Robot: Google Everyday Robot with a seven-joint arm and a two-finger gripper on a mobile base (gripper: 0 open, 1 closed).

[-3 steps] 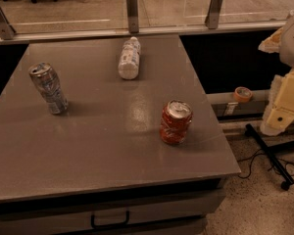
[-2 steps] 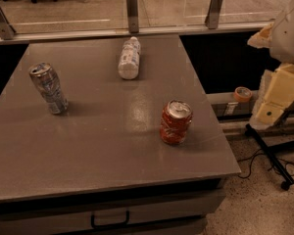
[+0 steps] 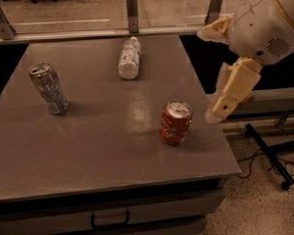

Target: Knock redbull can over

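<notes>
- End effector (image 3: 219, 105): a cream part hanging just past the table's (image 3: 103, 151) right-hand edge as we view it, with its tip pointing down and toward the table. Its fingers are apart.
- It sits just beside the red-orange can (image 3: 176, 122), with a gap between them.
- Arm (image 3: 267, 26): a rounded white housing at upper right, cut off by the top and right borders. A tan link slopes down from it to the end effector.
- Red-orange can: upright, dented, near the table's front right.
- White plastic bottle (image 3: 129, 58): lying on its side near the far edge.
- Redbull can (image 3: 49, 88): standing on the far left of the table, slightly tilted, well apart from the end effector.
</notes>
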